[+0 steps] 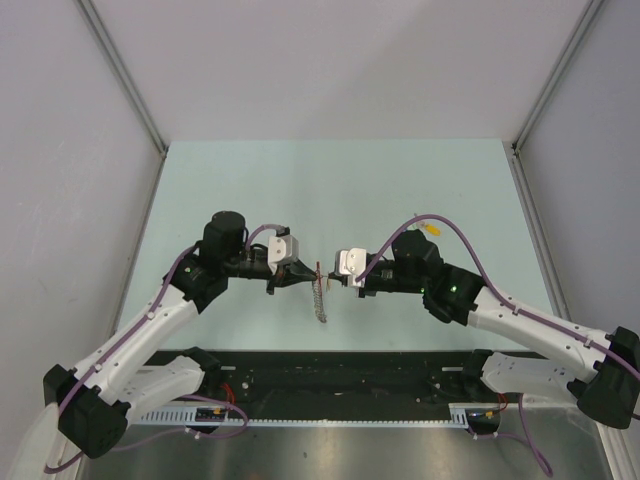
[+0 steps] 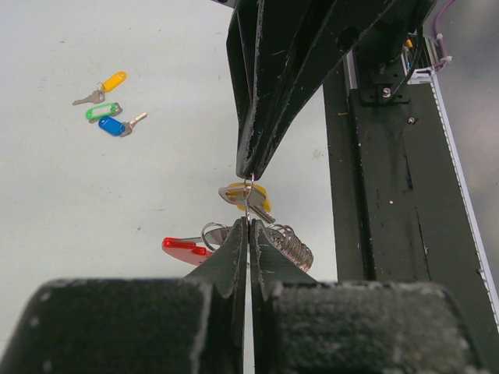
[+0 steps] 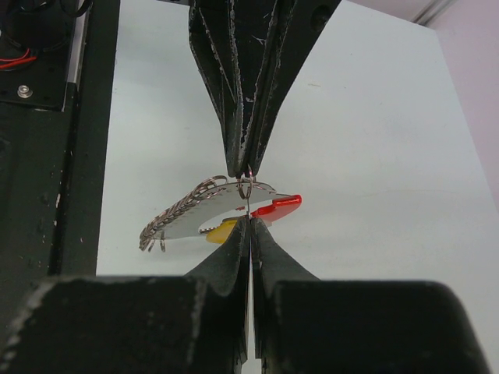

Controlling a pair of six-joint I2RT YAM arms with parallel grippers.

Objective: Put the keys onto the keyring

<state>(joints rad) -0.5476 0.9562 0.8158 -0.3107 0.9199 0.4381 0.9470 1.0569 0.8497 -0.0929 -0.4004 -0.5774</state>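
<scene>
Together, my left fingers (image 2: 247,238) and right fingers (image 3: 248,234) pinch the keyring (image 2: 185,248) aloft, steadying it for threading the keys (image 2: 103,111).

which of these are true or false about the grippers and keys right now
1. The left gripper and the right gripper are both shut. True.
2. Three loose keys lie on the table. True.
3. The loose keys all have red heads. False: yellow, green and blue.
4. The keyring lies beside the loose keys. False: it is pinched between the gripper tips, apart from them.
5. A yellow-headed key sits right by the keyring. True.
</scene>
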